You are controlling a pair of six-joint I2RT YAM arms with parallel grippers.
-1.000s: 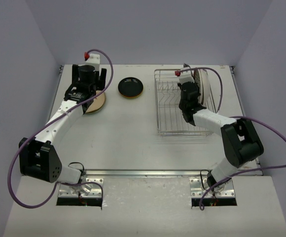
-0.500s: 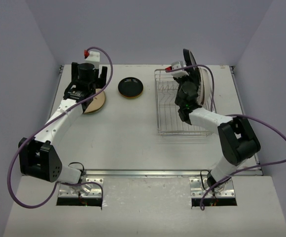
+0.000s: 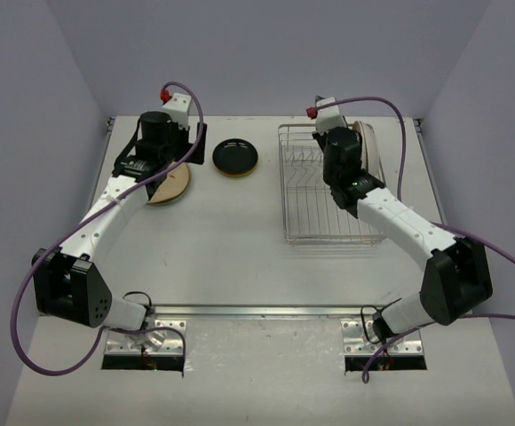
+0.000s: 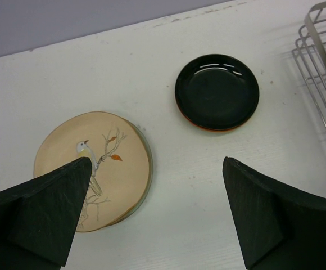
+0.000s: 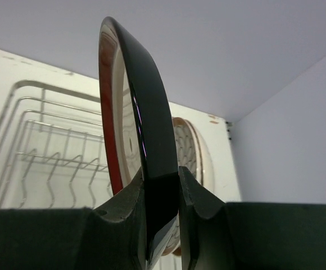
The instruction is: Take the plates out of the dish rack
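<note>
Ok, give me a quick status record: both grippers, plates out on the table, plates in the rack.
left gripper: open, holding nothing, above the cream round plate with a bird picture
right gripper: shut on the rim of a black-edged round plate, held upright on edge over the silver wire dish rack
unloaded: the bird-picture plate and a glossy black round plate, lying flat and apart on the white table
in rack: at least two cream plates, standing at the right end

Bird plate (image 4: 104,160): tan, grey-yellow bird on brown branch, orange leaf
Round dish (image 4: 217,91): glossy black, orange edge
Upright plate (image 5: 149,124): black back, red rim, cream face
Dish rack (image 3: 306,213): silver
</note>
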